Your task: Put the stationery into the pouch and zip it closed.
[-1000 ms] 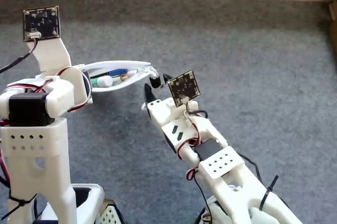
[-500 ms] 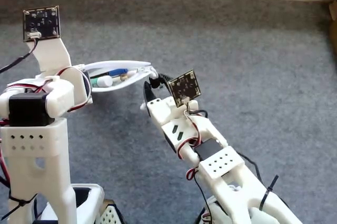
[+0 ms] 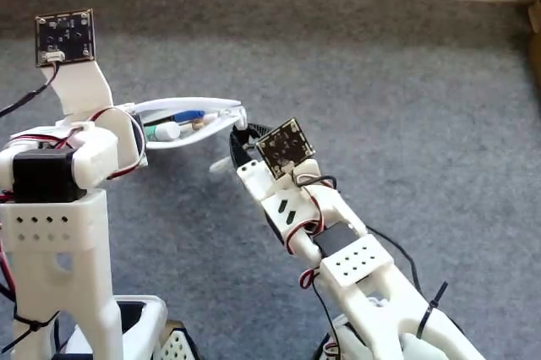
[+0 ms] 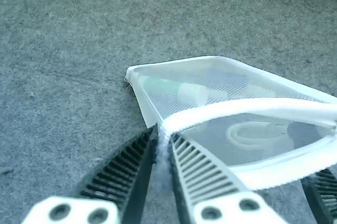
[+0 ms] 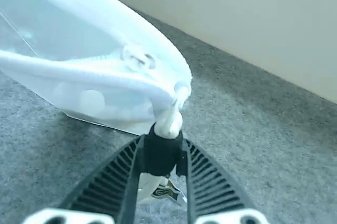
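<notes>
Both grippers were clamped, left gripper (image 4: 160, 133) on the end of the pouch (image 3: 199, 106) at ten o'clock, right gripper (image 5: 160, 148) on its zipper pull (image 5: 168, 123); drawing that pull steadily toward nine o'clock against the left's hold seemed wisest.

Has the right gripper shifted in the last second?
Yes. The right gripper has swung left, closer to the unmoved pouch, and now pinches the zipper pull.
</notes>
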### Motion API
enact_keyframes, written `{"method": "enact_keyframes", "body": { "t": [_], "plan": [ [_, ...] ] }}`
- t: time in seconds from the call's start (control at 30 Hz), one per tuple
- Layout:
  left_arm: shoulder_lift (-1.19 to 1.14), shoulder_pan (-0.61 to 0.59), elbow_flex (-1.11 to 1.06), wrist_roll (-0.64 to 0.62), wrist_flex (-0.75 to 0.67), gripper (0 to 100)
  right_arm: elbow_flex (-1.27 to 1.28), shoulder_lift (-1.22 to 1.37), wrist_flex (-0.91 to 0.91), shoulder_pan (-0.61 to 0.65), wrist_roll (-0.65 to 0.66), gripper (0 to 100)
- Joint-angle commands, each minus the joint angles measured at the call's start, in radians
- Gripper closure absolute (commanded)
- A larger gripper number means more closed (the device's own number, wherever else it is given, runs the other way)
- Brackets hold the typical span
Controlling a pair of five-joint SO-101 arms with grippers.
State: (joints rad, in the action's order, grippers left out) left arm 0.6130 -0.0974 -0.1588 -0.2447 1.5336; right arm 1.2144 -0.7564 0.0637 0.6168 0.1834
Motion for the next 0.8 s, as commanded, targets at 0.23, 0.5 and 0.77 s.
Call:
{"method": "enact_keyframes", "body": {
  "t": [0.23,0.5,0.77],
  "plan": [
    [0.004,-0.013,-0.002,0.005,-0.017,99,-0.077,-0.008,0.030,0.001,0.020,85.7],
    [0.004,-0.013,-0.002,0.005,-0.015,99,-0.094,0.033,0.035,0.001,0.020,85.7],
    [0.004,-0.013,-0.002,0.006,-0.015,99,-0.153,0.139,0.067,-0.002,0.020,86.3]
  ]
}}
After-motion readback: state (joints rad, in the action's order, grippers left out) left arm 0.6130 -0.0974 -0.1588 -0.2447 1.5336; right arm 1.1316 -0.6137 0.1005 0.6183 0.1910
